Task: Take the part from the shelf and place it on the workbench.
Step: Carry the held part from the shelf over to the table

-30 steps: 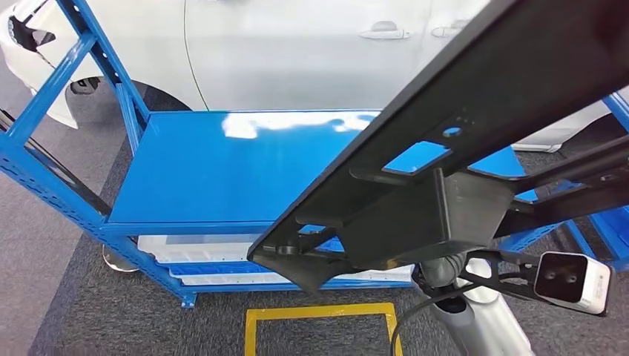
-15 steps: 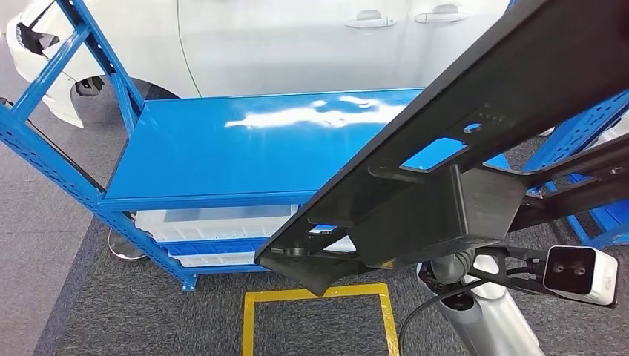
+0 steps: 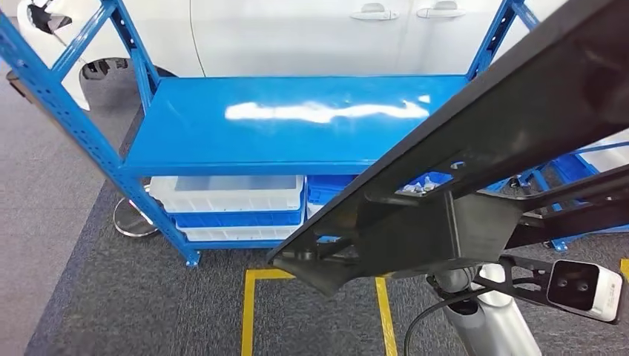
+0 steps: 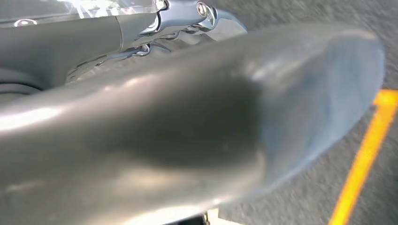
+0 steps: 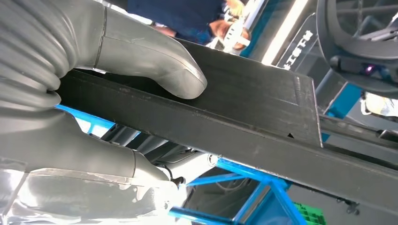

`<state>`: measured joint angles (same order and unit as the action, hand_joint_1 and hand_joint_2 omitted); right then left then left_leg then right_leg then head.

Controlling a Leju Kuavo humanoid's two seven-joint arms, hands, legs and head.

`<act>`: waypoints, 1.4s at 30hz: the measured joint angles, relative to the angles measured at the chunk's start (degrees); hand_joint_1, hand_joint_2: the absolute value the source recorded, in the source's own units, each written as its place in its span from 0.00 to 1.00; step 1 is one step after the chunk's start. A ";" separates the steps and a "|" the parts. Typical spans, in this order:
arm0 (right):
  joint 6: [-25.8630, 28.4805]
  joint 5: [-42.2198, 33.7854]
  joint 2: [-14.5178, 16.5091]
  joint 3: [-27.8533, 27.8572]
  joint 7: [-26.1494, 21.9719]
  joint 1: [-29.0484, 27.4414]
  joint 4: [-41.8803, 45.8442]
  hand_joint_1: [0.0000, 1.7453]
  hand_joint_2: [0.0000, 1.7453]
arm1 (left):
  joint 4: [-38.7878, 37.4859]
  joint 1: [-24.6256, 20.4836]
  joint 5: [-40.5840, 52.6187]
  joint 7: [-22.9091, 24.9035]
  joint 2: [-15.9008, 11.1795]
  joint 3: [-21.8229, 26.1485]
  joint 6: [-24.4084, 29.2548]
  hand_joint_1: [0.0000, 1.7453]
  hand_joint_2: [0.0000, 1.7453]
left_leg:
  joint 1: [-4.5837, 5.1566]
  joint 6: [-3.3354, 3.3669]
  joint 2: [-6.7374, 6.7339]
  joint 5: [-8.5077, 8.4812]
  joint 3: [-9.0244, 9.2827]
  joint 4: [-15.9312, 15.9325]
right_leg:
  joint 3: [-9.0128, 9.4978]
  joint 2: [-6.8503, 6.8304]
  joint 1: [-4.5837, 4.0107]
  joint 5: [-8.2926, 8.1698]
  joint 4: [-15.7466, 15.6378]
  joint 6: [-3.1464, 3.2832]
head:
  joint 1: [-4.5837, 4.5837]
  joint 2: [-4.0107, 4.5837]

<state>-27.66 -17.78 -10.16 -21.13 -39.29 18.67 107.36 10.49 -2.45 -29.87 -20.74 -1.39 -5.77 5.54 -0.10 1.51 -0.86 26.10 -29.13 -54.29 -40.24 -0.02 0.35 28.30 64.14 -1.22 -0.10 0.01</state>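
Black and long, the part [image 3: 475, 141] crosses the head view on a slant from lower centre to upper right, carried in the air in front of a blue rack [image 3: 297, 122]. We see the right hand [image 5: 94, 93] gripping it: in the right wrist view the grey thumb [image 5: 155, 61] presses on one face of the black bar [image 5: 244, 117] while the rest of the hand lies against the opposite face. The left hand [image 4: 187, 131] appears as a blurred grey mass close to the lens, and we cannot tell whether it is spread or curled, or whether it holds anything. Beneath the rack's bare blue top, white and blue bins [image 3: 230, 204] sit on a lower level; a white car [image 3: 311, 33] stands behind, and yellow floor tape [image 3: 248, 311] lies on the grey carpet. We judge the pick-up finished, since the part is off any shelf and in hand. Placement is not yet done: the part rests on no worktop, so carrying and setting down remain.
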 joint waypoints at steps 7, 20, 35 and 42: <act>-0.07 0.59 0.17 0.32 0.07 0.29 0.10 1.00 1.00 | 0.00 -0.01 -0.32 -0.29 -0.03 0.22 2.65 0.00 0.00 | -0.12 -1.05 0.00 -3.82 -6.69 -1.96 | 8.52 -0.10 0.98 -0.89 0.36 -0.92 | -0.17 -0.01; 0.77 6.00 0.98 0.40 -0.01 -0.08 1.17 1.00 1.00 | 0.00 0.21 -0.68 -0.17 -1.12 0.61 1.26 0.00 0.00 | -0.61 -3.41 0.84 2.46 -9.96 -15.70 | 10.47 2.58 0.09 -0.55 -7.37 2.61 | 0.06 -0.01; 3.85 3.60 -0.40 -1.19 -0.01 1.55 1.77 1.00 1.00 | -0.02 0.20 0.06 4.58 -2.20 0.90 5.02 0.00 0.00 | -0.82 -0.94 -2.28 -0.86 -2.17 -1.12 | 2.04 0.02 0.62 2.70 5.96 -0.77 | -0.44 -0.01; 5.06 2.09 -3.05 -1.24 -0.01 0.65 1.89 1.00 1.00 | -0.10 0.96 1.83 9.80 -2.86 0.46 11.76 0.00 0.00 | -0.27 -2.70 -4.93 0.25 -2.16 -2.34 | 7.55 -2.36 -0.11 -2.72 -7.16 1.46 | -0.31 -0.01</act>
<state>-22.60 -15.69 -13.21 -22.37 -39.30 19.32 109.25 10.39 -1.49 -28.05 -10.95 -4.25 -5.31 17.30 -0.37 -1.19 -5.80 26.35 -31.29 -56.63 -32.69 -2.38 0.24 25.58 56.97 0.24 -0.40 0.00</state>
